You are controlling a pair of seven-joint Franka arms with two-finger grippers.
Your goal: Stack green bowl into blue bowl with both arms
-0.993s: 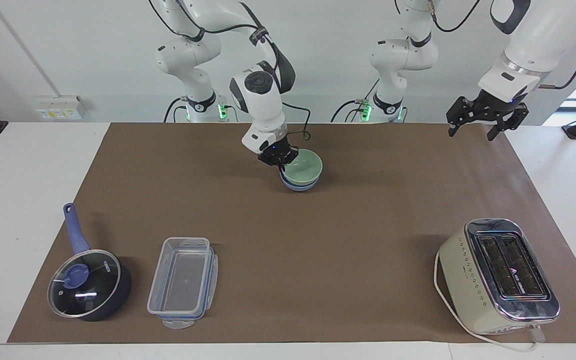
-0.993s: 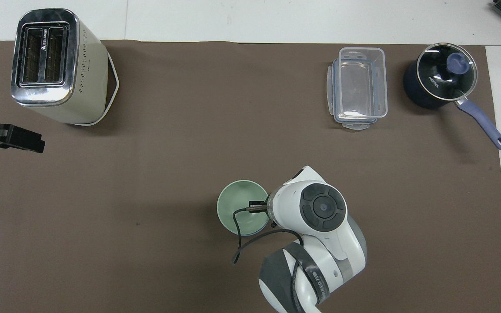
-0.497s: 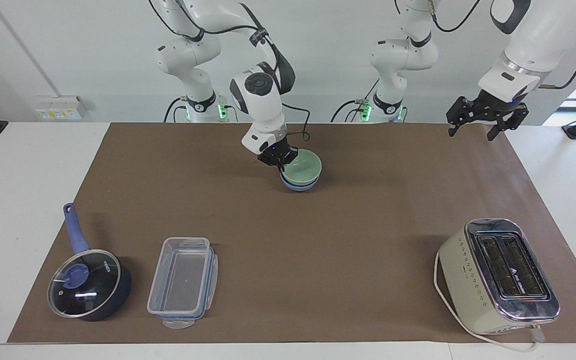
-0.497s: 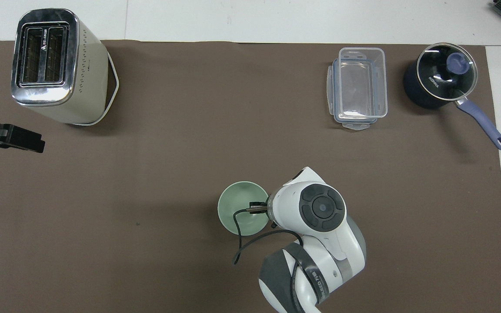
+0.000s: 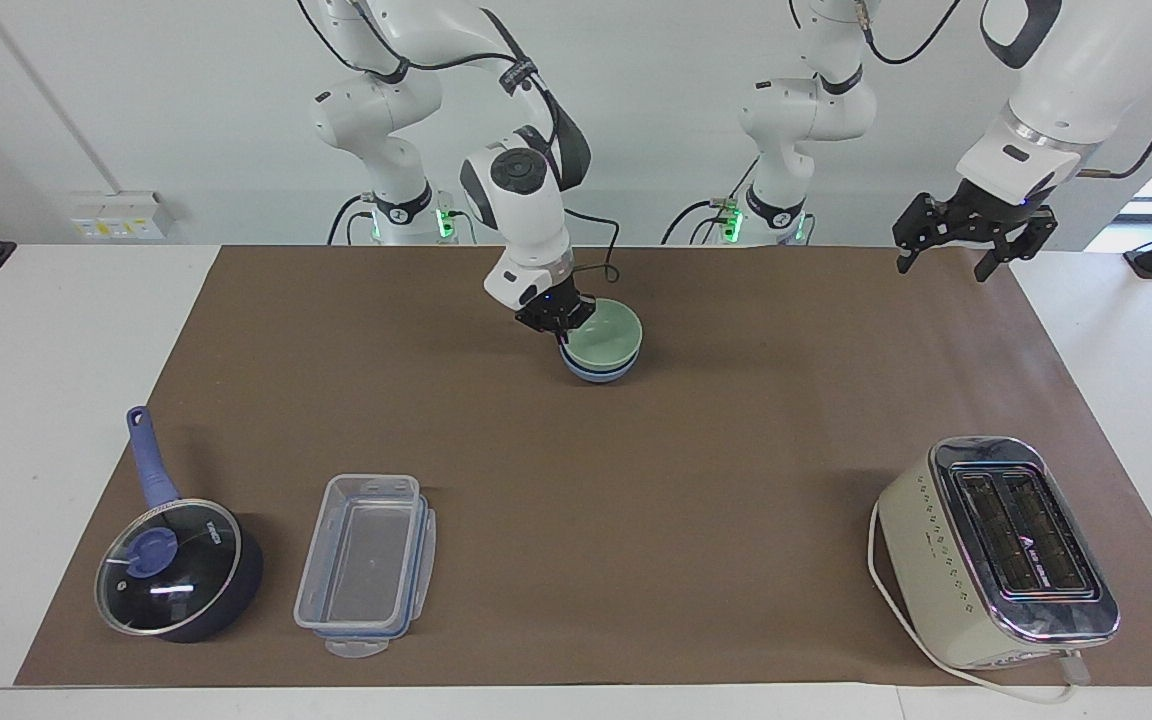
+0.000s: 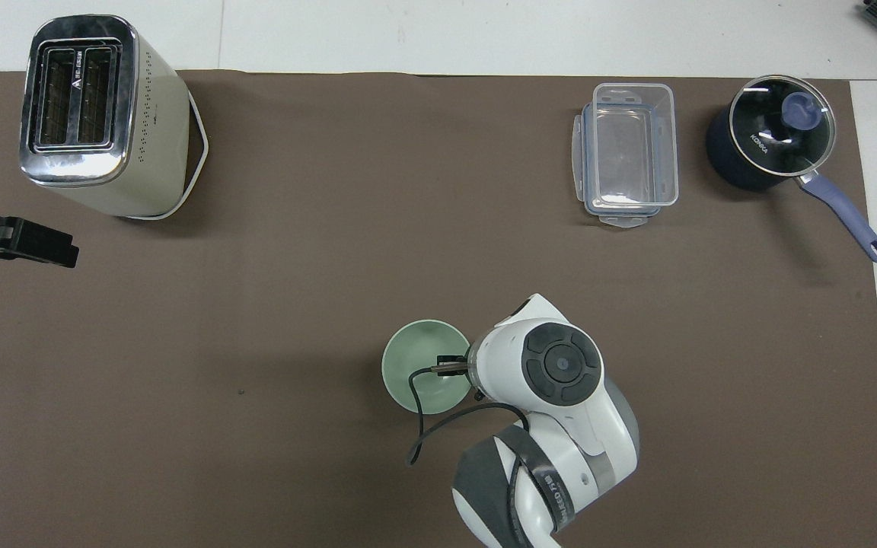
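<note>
Right claw (image 5: pixel 564 322) clamped on rim of green bowl (image 5: pixel 608 335), at edge toward right arm's end of bench. Green bowl nested in blue bowl (image 5: pixel 596 372), pair on brown mat (image 5: pixel 736 420) near robots, mid-bench. Left claw (image 5: pixel 968 235) raised over mat corner at left arm's end, fingers spread, nothing in them; arm waits. Farther from robots: toaster (image 5: pixel 998 550) at left arm's end; clear container (image 5: pixel 368 562), lidded saucepan (image 5: pixel 176 570) at right arm's end.

mint-green bowl (image 5: pixel 608 336), periwinkle-blue bowl (image 5: pixel 597 373), plain brown mat (image 5: pixel 696 450)
</note>
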